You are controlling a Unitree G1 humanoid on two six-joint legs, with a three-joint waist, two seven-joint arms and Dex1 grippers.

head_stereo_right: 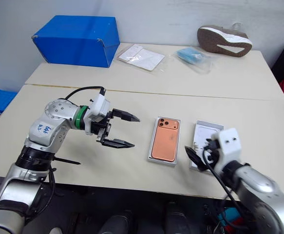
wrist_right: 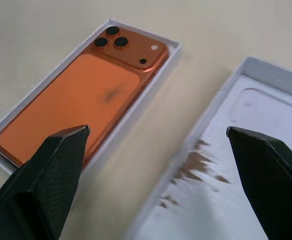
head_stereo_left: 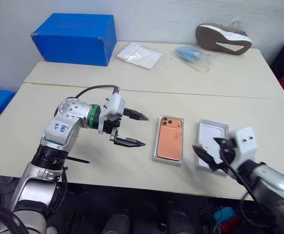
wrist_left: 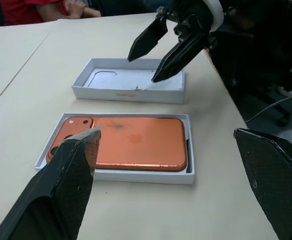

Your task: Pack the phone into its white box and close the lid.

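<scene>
Left eye view: orange phone [head_stereo_left: 170, 139] lying camera-side up inside the white box [head_stereo_left: 157, 155] at desk [head_stereo_left: 132, 97] centre, lid [head_stereo_left: 211, 138] open-side up just beside it at 3 o'clock. Left gripper [head_stereo_left: 132, 129] at 9 o'clock of the box, fingers wide, holding nothing. Right gripper [head_stereo_left: 211, 152] over the lid's near end, fingers wide and empty. Blue box [head_stereo_left: 76, 38], plastic sleeves [head_stereo_left: 138, 54] and a shoe [head_stereo_left: 223, 38] far off at 12 o'clock.

Left wrist view: phone [wrist_left: 125, 142] seated flat within the box walls [wrist_left: 115, 175]; lid [wrist_left: 130, 86] just beyond, right gripper [wrist_left: 156, 52] poised above it, not touching.

Right wrist view: own fingers [wrist_right: 50, 170] spread wide, straddling the gap between box [wrist_right: 130, 117] and lid [wrist_right: 221, 200]; brown specks on the lid's inner face.

Judged: packing done, closing not yet begun. Next: pinch the lid's rim, lift, flip open-side down, line up squarely over the box and press down.
</scene>
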